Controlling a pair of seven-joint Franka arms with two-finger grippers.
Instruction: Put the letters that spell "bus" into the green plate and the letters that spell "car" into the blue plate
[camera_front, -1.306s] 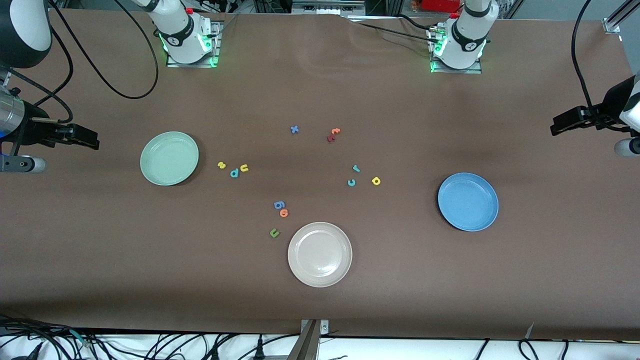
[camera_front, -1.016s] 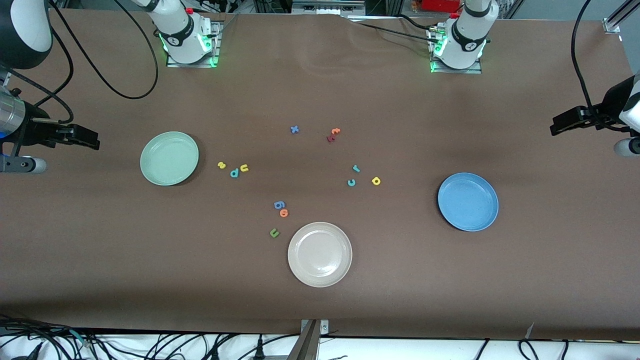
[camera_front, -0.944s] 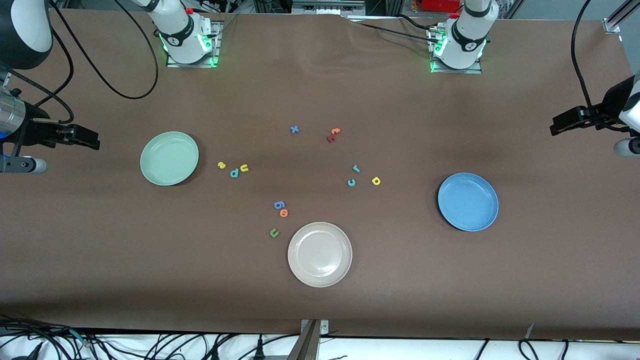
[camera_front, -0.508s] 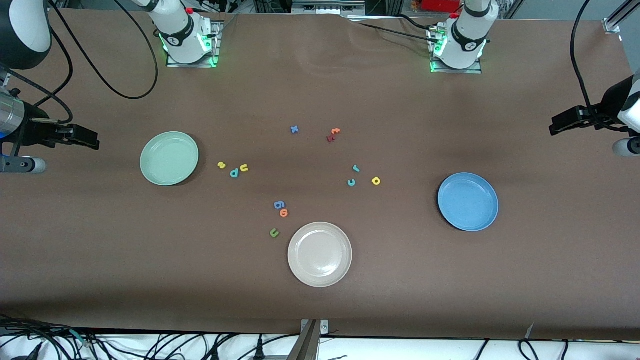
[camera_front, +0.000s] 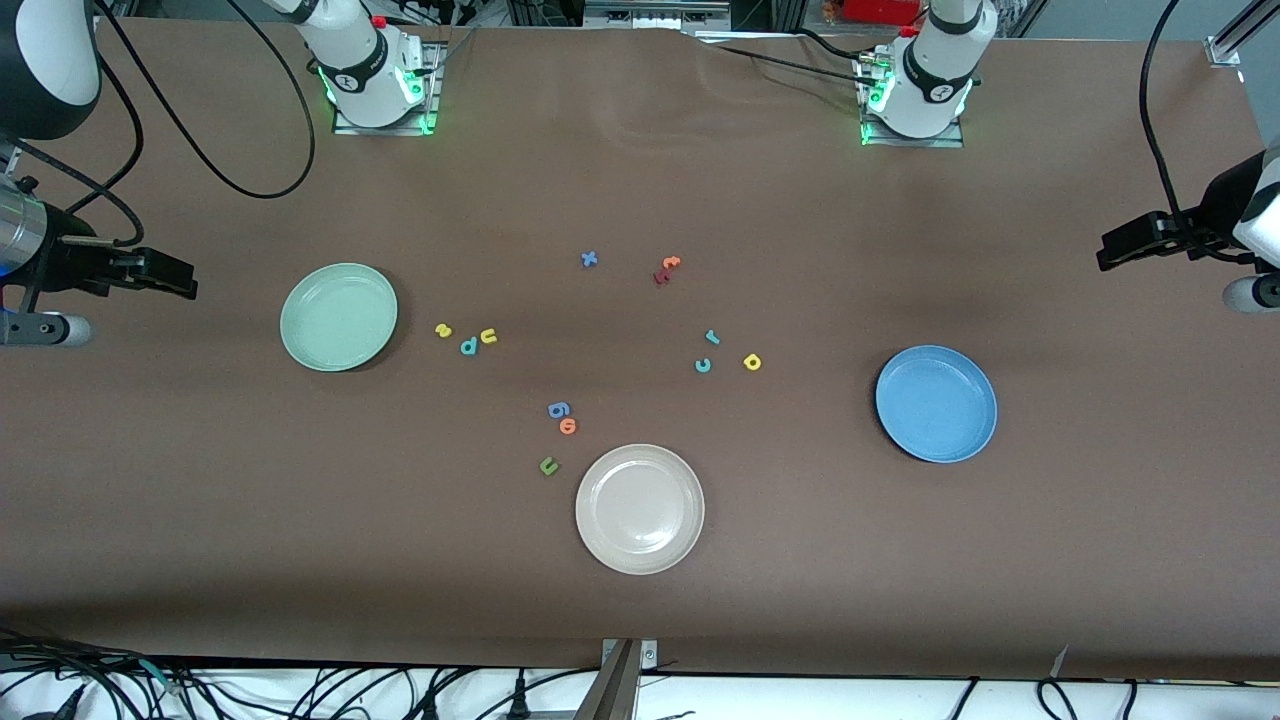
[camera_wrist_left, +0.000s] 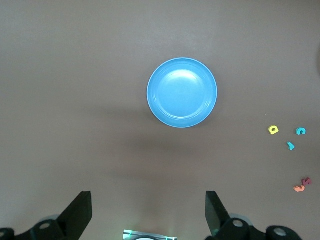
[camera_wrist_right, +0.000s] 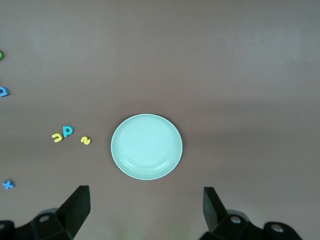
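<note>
since neither the green plate (camera_front: 339, 317) nor the blue plate (camera_front: 936, 403) holds a single letter, we judge the task not yet begun: all six letters are left to carry, three to each plate. taking the cream-white plate (camera_front: 640, 509) as our landmark, the green plate lies farther from the front camera than it and toward the right arm's end of the tabletop (camera_front: 640, 180), the blue plate likewise farther and toward the left arm's end. the "bus" letters sit in a tight cluster just beside the green plate, between it and the cream-white plate's line: a yellow s (camera_front: 444, 330), a teal b (camera_front: 468, 347) and a yellow-orange u (camera_front: 489, 336). the "car" letters lie farther from the camera than the cream-white plate, between it and the blue plate: a teal c (camera_front: 703, 366), a teal r (camera_front: 712, 336) and a yellow a (camera_front: 752, 362). we count three plates and twelve letters in all, six for the task and six strays: a dark green u (camera_front: 548, 465), an orange o (camera_front: 568, 426) and a blue letter (camera_front: 559, 409) near the cream-white plate, then a blue x (camera_front: 589, 259), an orange t (camera_front: 671, 262) and a dark red letter (camera_front: 660, 276) well apart from it. the left gripper (camera_wrist_left: 148, 215) hangs high over the blue plate and the right gripper (camera_wrist_right: 145, 212) high over the green plate, both with jaws wide and holding nothing.
</note>
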